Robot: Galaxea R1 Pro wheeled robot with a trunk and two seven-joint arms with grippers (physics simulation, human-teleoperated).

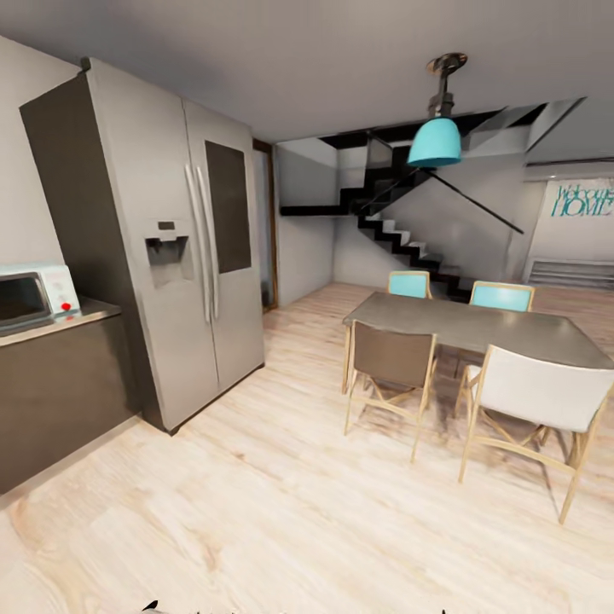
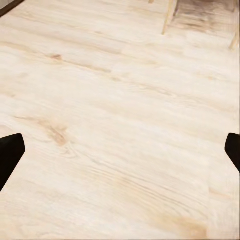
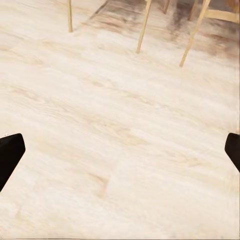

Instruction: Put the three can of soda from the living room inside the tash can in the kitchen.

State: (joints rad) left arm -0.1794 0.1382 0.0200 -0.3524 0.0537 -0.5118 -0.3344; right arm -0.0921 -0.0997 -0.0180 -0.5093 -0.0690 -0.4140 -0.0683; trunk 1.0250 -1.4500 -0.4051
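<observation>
Each pincer (image 2: 120, 152) has plain black fingertips (image 2: 10, 152) with angled edges.

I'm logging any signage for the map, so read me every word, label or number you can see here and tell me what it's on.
"Welcome HOME": teal lettering on the wall sign at the far right, above the slatted vent; the script top word is blurry, so that reading is likely, not certain.
Microwave control panel: markings too small to read.
Fridge dispenser panel: nothing legible.
The wrist views over the wood floor hold no text.
</observation>
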